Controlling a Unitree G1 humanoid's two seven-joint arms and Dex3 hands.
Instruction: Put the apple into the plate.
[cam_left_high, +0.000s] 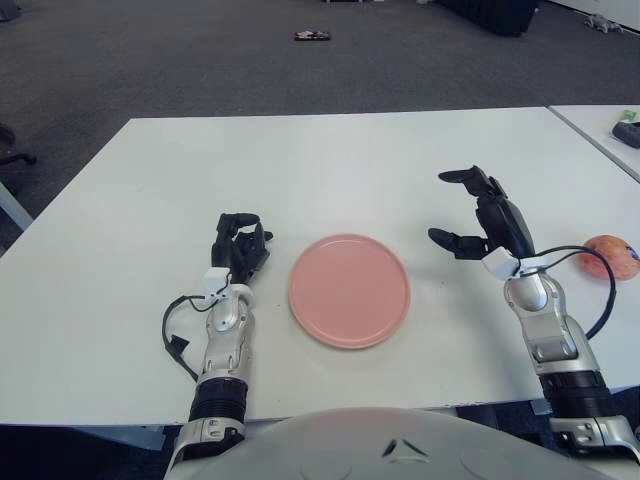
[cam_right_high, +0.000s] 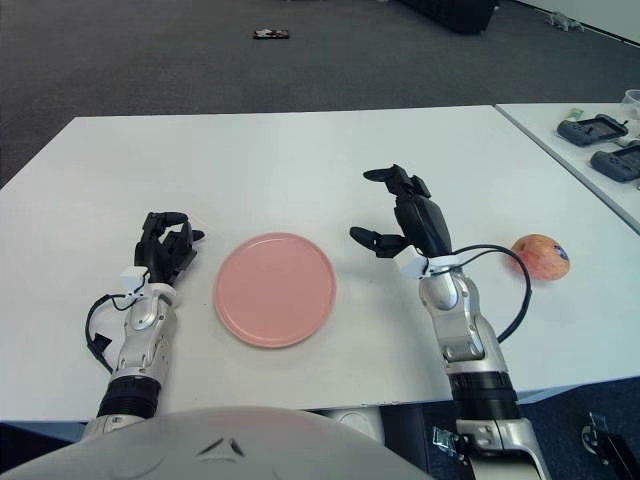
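The apple (cam_right_high: 540, 256), red and yellow, lies on the white table (cam_left_high: 330, 160) near its right edge. A round pink plate (cam_left_high: 349, 290) sits at the table's front middle with nothing on it. My right hand (cam_left_high: 470, 213) is raised between the plate and the apple, fingers spread and holding nothing; the apple is a hand's width to its right. My left hand (cam_left_high: 239, 243) shows just left of the plate, fingers curled and holding nothing.
A second table (cam_right_high: 590, 130) at the right carries dark devices (cam_right_high: 597, 128). A black cable (cam_left_high: 600, 300) loops from my right wrist in front of the apple. A small dark object (cam_left_high: 312, 36) lies on the carpet far behind.
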